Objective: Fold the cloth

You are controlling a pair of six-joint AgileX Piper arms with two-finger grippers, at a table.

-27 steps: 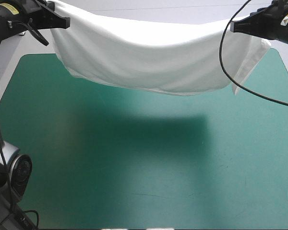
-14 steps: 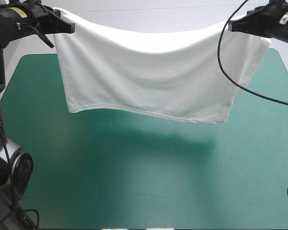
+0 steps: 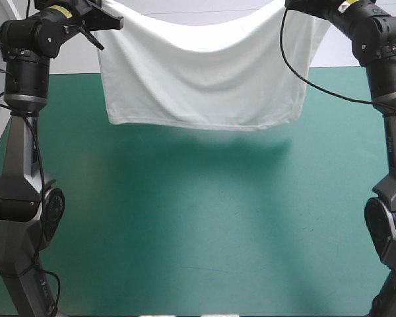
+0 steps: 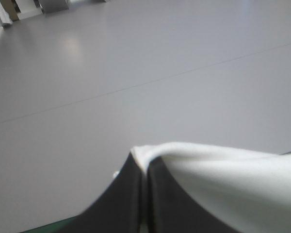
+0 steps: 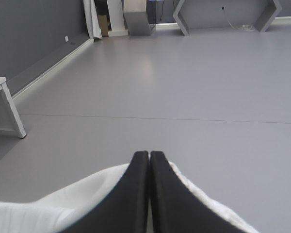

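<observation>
Cloth position: the cloth hangs in the air above the far half of the teal-green cover point(image 3: 185, 238), touching nothing but the grippers and stretched as a sheet between the two raised arms. Its upper edge sags in the middle; its lower hem runs roughly level, well clear of the cover.

Left gripper point(image 4: 144, 162): black fingers all but closed, pinching one upper corner, with white fabric draping off to one side.

Right gripper point(image 5: 149, 154): fingers likewise pressed together on the opposite upper corner, fabric spilling out beneath them.

Assessment: the arms are held high and apart so the cloth hangs by its own weight, which draws out creases and squares it for laying down. No fold is visible, so the task is judged at an early stage.

Risk: a thin corner grip may slip if the arms spread further.
</observation>
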